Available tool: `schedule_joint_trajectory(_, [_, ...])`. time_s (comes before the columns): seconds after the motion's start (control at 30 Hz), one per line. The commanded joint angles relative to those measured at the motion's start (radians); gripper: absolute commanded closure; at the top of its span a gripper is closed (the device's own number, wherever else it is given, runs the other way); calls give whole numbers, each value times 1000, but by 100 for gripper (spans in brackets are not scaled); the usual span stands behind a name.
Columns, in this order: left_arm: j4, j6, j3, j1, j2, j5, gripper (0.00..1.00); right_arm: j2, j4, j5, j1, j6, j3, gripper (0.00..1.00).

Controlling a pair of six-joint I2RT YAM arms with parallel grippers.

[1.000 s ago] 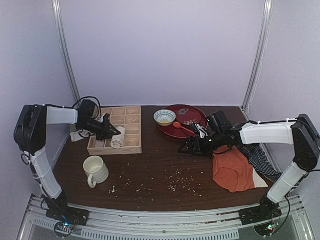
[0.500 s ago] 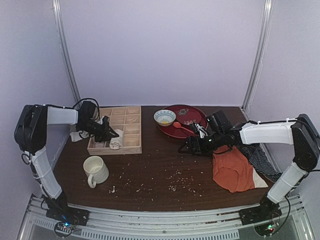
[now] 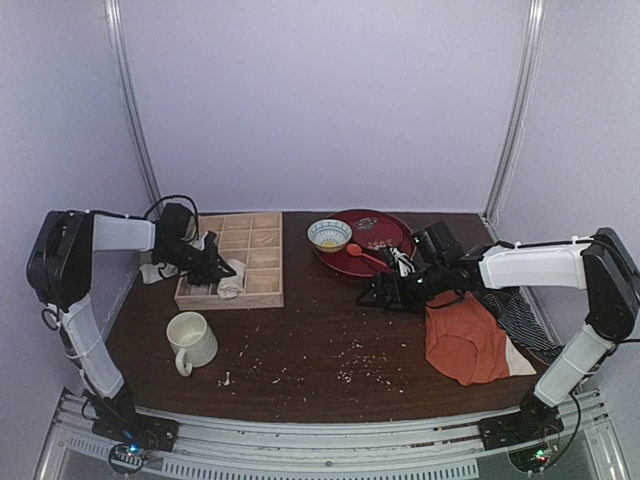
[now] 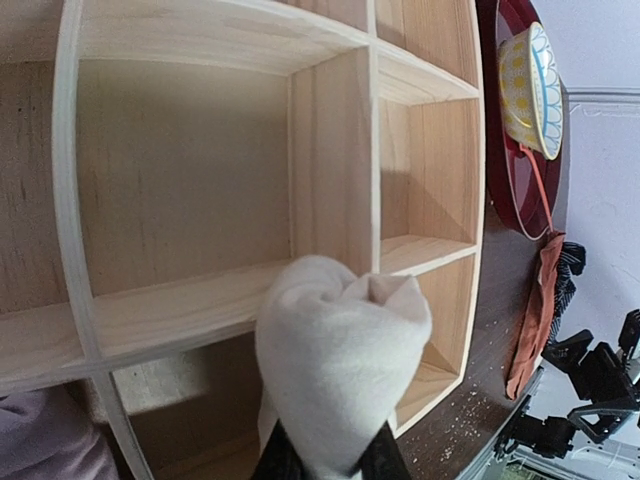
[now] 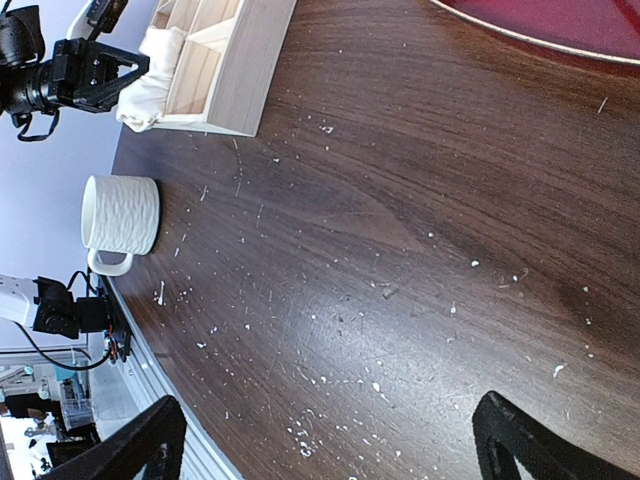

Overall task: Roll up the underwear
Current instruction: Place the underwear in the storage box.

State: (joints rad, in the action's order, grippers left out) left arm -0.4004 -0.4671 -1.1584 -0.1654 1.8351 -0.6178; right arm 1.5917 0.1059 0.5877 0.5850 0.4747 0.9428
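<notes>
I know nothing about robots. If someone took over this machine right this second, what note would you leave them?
Left gripper: shut on the underwear.
Right gripper: open, empty, hovering above the table.
Underwear: a rolled bundle, held over the near side of the wooden box; I cannot tell whether it touches the wood.
Done: the rolling, by the look of it.
Left: probably lower the roll into a compartment and let go.
</notes>
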Motion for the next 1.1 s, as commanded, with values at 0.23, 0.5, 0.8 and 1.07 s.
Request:
schedule_joint_trajectory(0.23, [34,67,86,-17,10,165,100,14,-10,14,-7,4,10,0])
schedule_joint_trajectory(0.5, [-17,77,58,-42,44,269,100,12,-2,11,-7,3,11,0])
schedule_joint_trajectory(0.8, [-53,88,44,-78,63,388,100,18,2,10,-7,2,16,0])
schedule_joint_trajectory(1.07, [-28,90,69,-98,70,466,100,17,16,5,-7,-7,21,0])
